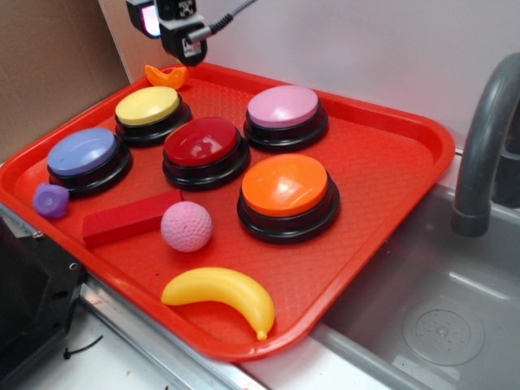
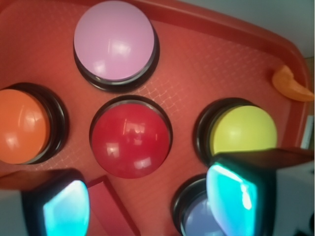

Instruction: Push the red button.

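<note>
Red tray (image 1: 390, 154) carrying five domed buttons on black bases. The red button (image 1: 201, 142) sits near the tray's middle, ringed by the yellow button (image 1: 147, 106) toward the far-left corner, the pink button (image 1: 283, 107) toward the far edge, the orange button (image 1: 285, 185) toward the right edge, and the blue button (image 1: 82, 151) at the left edge. A red block (image 1: 130, 217), pink ball (image 1: 186, 226) and banana (image 1: 219, 296) lie along the near edge; a purple toy (image 1: 50, 199) sits by the blue button. The pincer (image 1: 184, 42) hangs high above the buttons, touching nothing. In the wrist view its fingers (image 2: 236, 194) stand apart, empty, with the red button (image 2: 131, 139) between and beyond them.
</note>
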Tool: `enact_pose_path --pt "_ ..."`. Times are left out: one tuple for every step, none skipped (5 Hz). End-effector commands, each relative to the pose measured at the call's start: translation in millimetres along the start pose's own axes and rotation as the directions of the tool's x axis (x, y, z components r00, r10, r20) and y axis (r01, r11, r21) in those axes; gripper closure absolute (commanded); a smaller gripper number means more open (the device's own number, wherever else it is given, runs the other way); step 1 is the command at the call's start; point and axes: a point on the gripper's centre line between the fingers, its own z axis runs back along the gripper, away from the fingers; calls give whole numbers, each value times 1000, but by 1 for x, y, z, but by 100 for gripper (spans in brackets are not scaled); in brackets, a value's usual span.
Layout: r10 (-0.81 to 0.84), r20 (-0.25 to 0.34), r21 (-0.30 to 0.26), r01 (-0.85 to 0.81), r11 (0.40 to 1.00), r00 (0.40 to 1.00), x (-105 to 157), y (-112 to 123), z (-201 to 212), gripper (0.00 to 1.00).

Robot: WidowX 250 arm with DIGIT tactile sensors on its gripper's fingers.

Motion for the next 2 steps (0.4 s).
enact_pose_path --pt "54 124 -6 -54 999 991 -8 8 29 0" --pt "52 142 19 -55 998 988 -12 8 31 0"
